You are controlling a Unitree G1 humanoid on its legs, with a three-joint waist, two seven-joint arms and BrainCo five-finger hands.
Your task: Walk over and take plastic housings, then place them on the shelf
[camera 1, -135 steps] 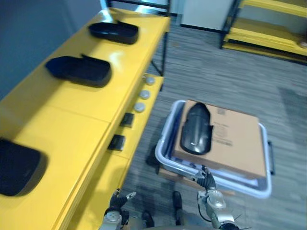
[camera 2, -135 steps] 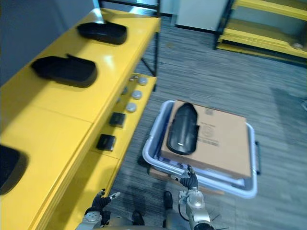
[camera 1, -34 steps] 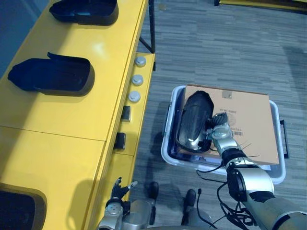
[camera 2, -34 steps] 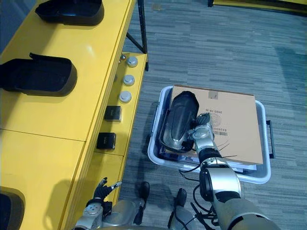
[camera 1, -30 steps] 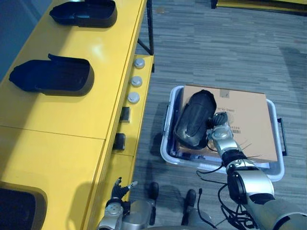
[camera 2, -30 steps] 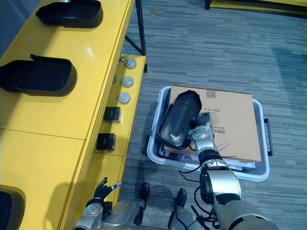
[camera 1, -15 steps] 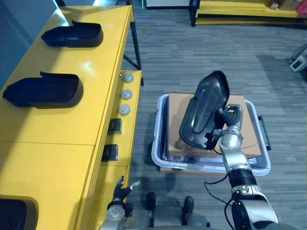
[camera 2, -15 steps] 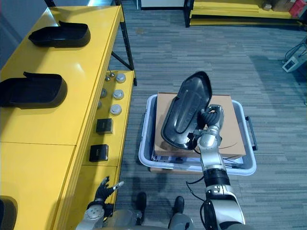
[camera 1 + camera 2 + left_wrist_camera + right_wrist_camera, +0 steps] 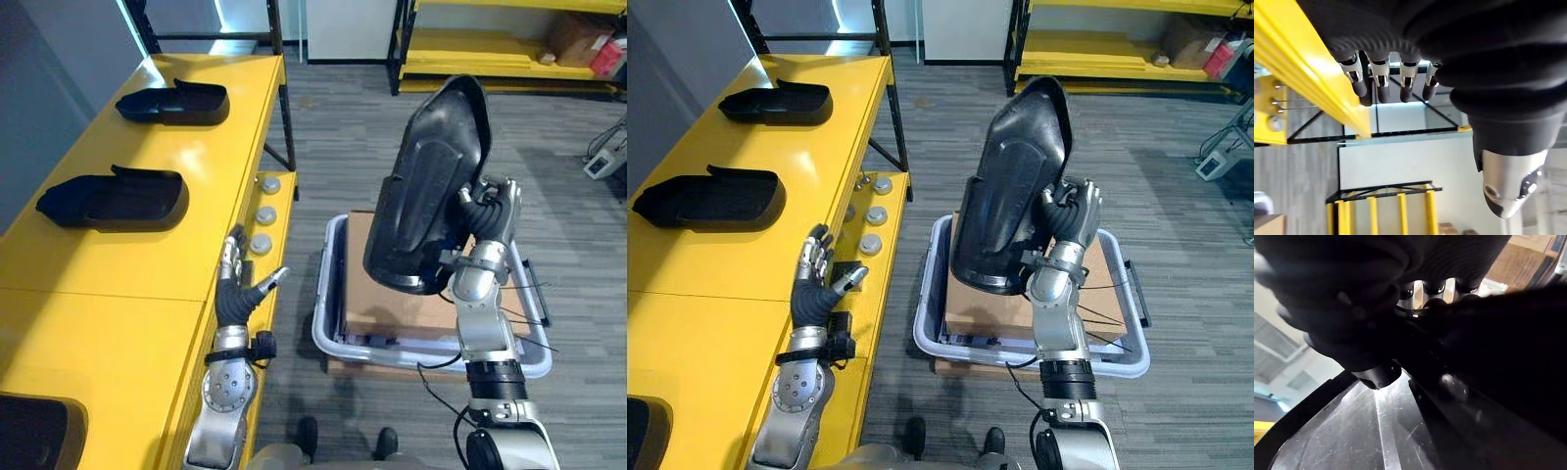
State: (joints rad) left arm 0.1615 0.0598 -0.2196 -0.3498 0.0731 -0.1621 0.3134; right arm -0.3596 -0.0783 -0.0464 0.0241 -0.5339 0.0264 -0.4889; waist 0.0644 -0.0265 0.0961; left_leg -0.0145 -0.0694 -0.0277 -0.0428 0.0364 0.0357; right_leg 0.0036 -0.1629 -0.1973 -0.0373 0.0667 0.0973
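Note:
A long black plastic housing (image 9: 431, 186) stands almost upright in the air above a grey bin (image 9: 328, 323). My right hand (image 9: 485, 220) is shut on its right edge, and the right wrist view shows the glossy shell (image 9: 1376, 431) close against curled fingers (image 9: 1420, 291). My left hand (image 9: 238, 284) is raised beside the front edge of the yellow shelf top (image 9: 147, 274), open with straight fingers (image 9: 1381, 78). Two more black housings (image 9: 171, 101) (image 9: 113, 199) lie on that shelf top, and part of a third (image 9: 34, 431) shows at the near left corner.
A brown cardboard box (image 9: 392, 304) lies in the bin on the grey floor. Round knobs (image 9: 263, 211) sit on the shelf's lower ledge. A yellow rack (image 9: 490, 59) with boxes stands at the back right, with open floor between.
My right hand has lifted the housing off the cardboard box and tipped it upright. My left hand has risen beside the shelf edge. The camera has tilted up.

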